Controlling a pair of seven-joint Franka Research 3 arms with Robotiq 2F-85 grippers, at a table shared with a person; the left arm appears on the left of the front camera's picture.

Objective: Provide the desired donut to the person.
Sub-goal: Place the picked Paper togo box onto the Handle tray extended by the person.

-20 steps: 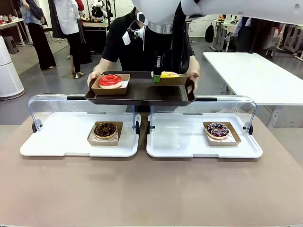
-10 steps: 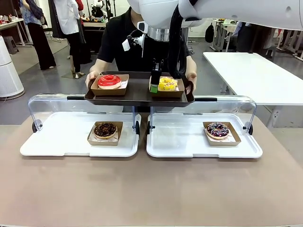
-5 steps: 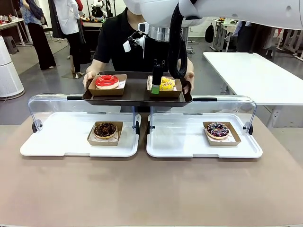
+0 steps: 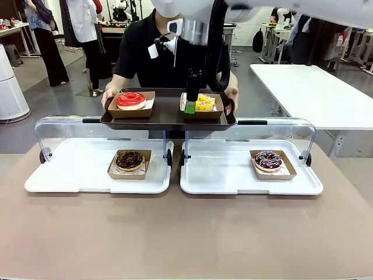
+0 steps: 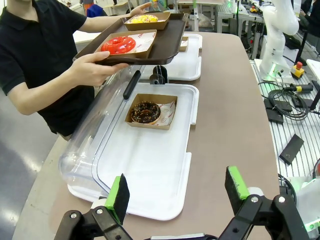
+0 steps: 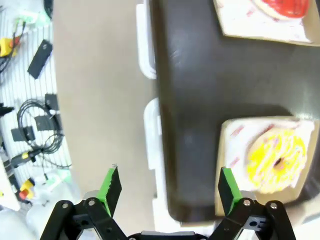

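A person in a black short-sleeved shirt (image 4: 145, 52) holds a dark brown tray (image 4: 166, 114) bearing the yellow-iced donut in its cardboard box (image 4: 204, 103), delivery seemingly done, the right tool (image 4: 190, 100) hanging wide-jawed and empty just beside it; the left tool (image 5: 175, 192), also wide, hovers over the bench (image 5: 230, 125).

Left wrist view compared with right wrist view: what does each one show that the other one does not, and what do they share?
Left wrist view alone: the chocolate donut in its box on a white tray, the person's hand under the dark tray, and the open left gripper. Right wrist view alone: the open right gripper above the dark tray's edge. Both: the dark tray carrying the yellow donut and the red donut.
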